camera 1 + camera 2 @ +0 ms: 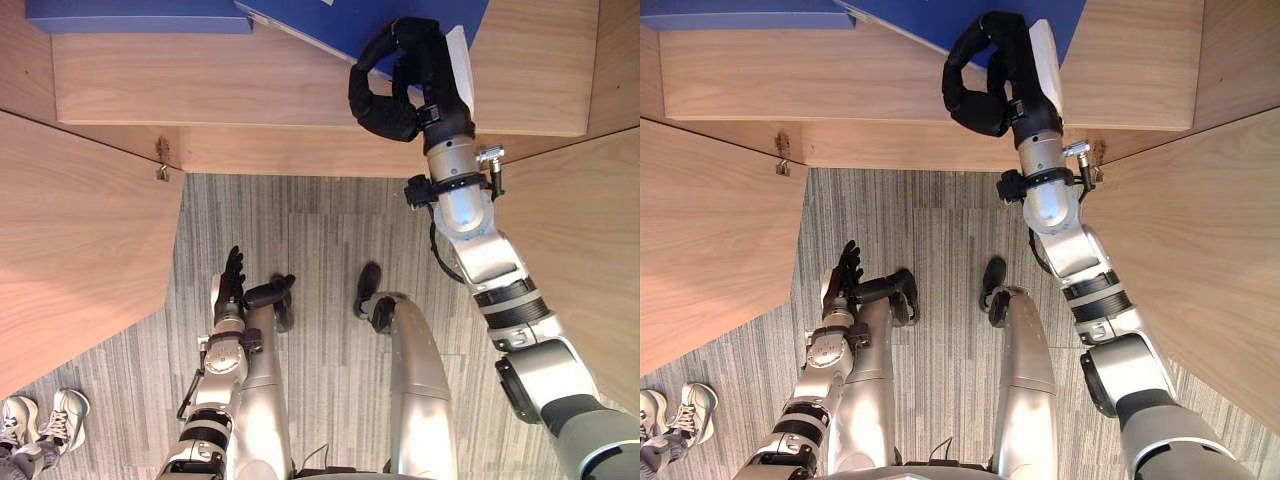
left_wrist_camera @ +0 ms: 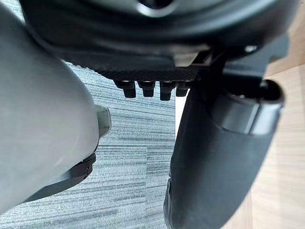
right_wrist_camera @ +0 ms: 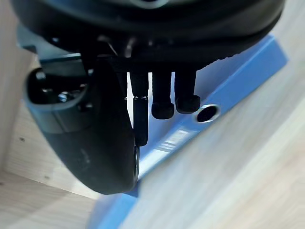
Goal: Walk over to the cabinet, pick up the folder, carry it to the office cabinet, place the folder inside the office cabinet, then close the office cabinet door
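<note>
**Op:** Checking the head cam. I see the right hand up on the cabinet shelf, fingers curled down onto the blue folder.

**Lead:** Gripping it or just resting on it?

**Op:** Gripping, as I read it. On the right wrist cam the fingertips sit on the folder's spine, just beside the round finger hole. The thumb closes against the folder opposite them. I can't tell whether the folder is lifted off the wood.

**Lead:** Where's the folder on the shelf?

**Op:** Toward the right side, lying skewed, with one corner pointing at the shelf's front edge. A second blue folder lies flat at the far left of the same shelf, right beside the first.

**Lead:** Left hand?

**Op:** The left hand hangs low over the grey carpet, fingers straight, holding nothing. The left wrist cam agrees.

**Lead:** Doors?

**Op:** Both are swung open toward me, with the left door and right door flanking the opening. A metal hinge shows at the left door's top corner.

**Lead:** Anyone nearby?

**Op:** A person's white shoes are on the carpet beyond the left door, at the lower left.
</note>
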You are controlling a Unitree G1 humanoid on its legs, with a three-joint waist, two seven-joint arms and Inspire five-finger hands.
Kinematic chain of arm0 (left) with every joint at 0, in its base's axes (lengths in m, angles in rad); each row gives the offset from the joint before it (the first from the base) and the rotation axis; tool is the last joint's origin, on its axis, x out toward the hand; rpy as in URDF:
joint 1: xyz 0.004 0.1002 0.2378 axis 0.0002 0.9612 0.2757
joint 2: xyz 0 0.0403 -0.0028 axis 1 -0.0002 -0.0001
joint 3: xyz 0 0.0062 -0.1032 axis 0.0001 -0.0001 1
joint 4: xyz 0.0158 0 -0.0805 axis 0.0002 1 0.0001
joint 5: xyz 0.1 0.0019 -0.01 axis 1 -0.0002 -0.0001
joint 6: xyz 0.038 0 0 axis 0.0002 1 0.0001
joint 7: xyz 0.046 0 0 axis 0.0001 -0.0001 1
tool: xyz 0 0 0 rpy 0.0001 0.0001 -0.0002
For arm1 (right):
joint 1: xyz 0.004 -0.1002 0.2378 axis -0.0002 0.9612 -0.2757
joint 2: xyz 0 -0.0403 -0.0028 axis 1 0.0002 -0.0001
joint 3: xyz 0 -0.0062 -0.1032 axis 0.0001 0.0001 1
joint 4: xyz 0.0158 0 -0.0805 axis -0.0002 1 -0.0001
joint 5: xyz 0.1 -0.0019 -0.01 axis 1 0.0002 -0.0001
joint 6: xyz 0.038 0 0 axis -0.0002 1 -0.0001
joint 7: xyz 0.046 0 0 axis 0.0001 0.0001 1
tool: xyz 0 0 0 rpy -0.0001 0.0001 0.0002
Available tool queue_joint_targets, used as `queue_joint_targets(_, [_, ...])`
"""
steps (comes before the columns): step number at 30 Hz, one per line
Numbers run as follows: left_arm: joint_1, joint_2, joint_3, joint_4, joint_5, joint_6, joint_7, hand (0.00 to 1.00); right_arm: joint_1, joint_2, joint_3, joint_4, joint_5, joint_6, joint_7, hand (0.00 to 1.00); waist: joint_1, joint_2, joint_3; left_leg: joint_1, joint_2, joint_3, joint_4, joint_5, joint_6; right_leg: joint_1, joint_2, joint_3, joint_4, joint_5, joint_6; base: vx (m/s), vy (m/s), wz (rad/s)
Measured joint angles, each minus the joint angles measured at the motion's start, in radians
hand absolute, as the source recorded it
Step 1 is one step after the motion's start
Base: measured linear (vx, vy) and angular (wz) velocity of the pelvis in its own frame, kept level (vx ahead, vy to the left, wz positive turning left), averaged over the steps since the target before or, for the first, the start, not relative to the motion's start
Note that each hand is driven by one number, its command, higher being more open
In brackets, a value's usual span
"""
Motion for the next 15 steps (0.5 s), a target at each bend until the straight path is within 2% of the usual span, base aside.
queue_joint_targets(6, [-0.005,-0.011,0.002,-0.002,-0.002,-0.009,0.014,1.00,-0.059,0.065,0.000,0.133,-0.145,0.064,-0.033,0.00,0.014,0.000,0.000,-0.006,0.000,-0.002,0.000,0.000,0.000,-0.003,0.000,-0.002,-0.001,0.000,0.000,-0.07,-0.010,0.00])
queue_joint_targets(15, [-0.025,-0.029,0.011,0.003,-0.004,-0.014,0.045,1.00,-0.109,0.149,-0.028,0.189,-0.263,0.108,-0.105,0.00,0.021,0.002,0.001,-0.021,-0.004,-0.006,0.000,0.000,0.000,-0.015,-0.005,-0.007,-0.002,-0.001,0.001,-0.02,-0.002,0.01])
